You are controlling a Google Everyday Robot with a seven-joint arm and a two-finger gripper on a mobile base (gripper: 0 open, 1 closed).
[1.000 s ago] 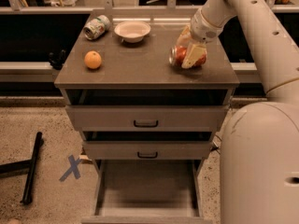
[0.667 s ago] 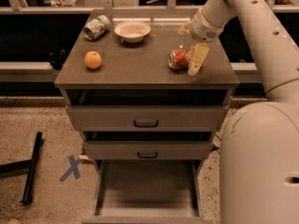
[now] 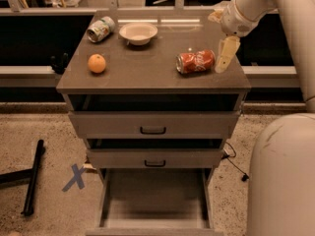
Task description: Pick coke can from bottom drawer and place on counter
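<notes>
The coke can (image 3: pixel 196 62) lies on its side on the counter (image 3: pixel 142 73), near the right front edge. My gripper (image 3: pixel 219 42) hangs just right of the can and slightly above it. It is open and holds nothing, and one beige finger (image 3: pixel 225 54) points down beside the can's end without touching it. The bottom drawer (image 3: pixel 155 196) is pulled out below, and its floor is bare.
On the counter a green-and-white can (image 3: pixel 100 28) lies at the back left, a white bowl (image 3: pixel 139 32) at the back middle and an orange (image 3: pixel 97 63) at the left. The two upper drawers stand slightly open. My white base (image 3: pixel 283 176) fills the lower right. A black stand (image 3: pixel 32 177) and a blue X (image 3: pixel 75 177) are on the floor at left.
The gripper was open over the coke can on the counter, then drew back to the right. The can now lies on its side, free of the fingers.
</notes>
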